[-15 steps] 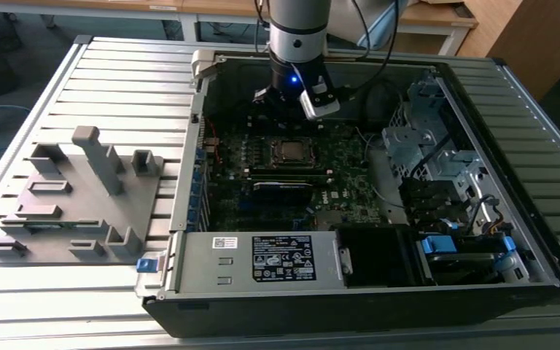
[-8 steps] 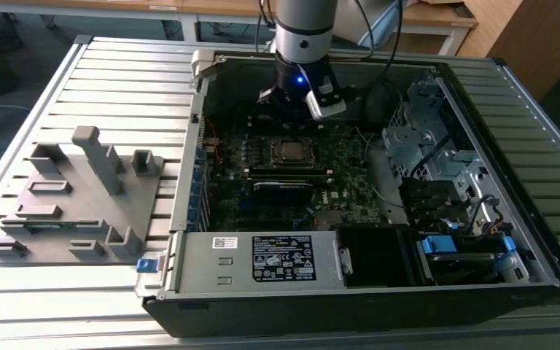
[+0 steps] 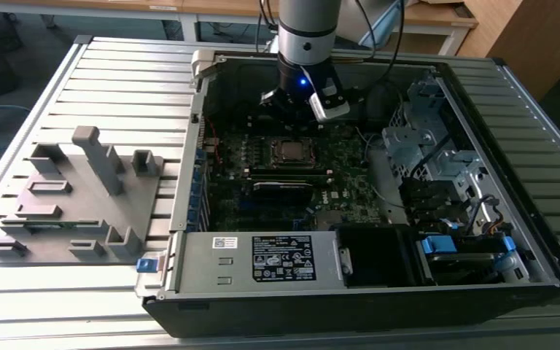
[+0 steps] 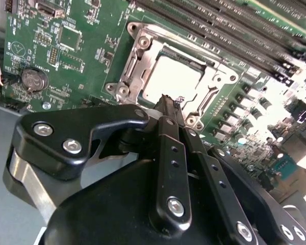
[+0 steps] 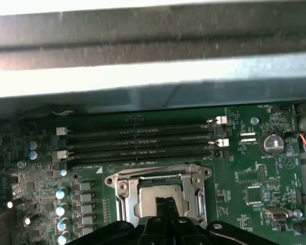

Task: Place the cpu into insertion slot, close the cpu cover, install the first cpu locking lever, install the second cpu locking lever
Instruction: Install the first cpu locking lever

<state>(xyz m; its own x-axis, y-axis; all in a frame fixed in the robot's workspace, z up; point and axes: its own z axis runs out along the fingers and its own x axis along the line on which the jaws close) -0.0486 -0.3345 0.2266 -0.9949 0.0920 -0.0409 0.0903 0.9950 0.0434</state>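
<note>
The cpu [image 4: 169,79] lies flat in the insertion slot [image 3: 290,151] on the green board, its silver-grey top showing. The cpu cover [image 4: 141,55], a silver frame, lies down around it; the cpu [image 5: 160,192] and cpu cover [image 5: 123,187] look the same in the first wrist view. My gripper [image 4: 169,101] hangs just above the socket's edge, its black fingers pressed together with nothing between them. In the exterior view the gripper [image 3: 296,109] sits low inside the case, just behind the socket.
Long black memory slots [image 5: 143,140] run beside the socket. A coin battery [image 4: 31,78] sits on the board. The case wall [image 3: 202,109], drive cages [image 3: 436,160] and power supply [image 3: 260,259] ring the board. A grey fixture plate [image 3: 76,197] lies outside, at the exterior view's left.
</note>
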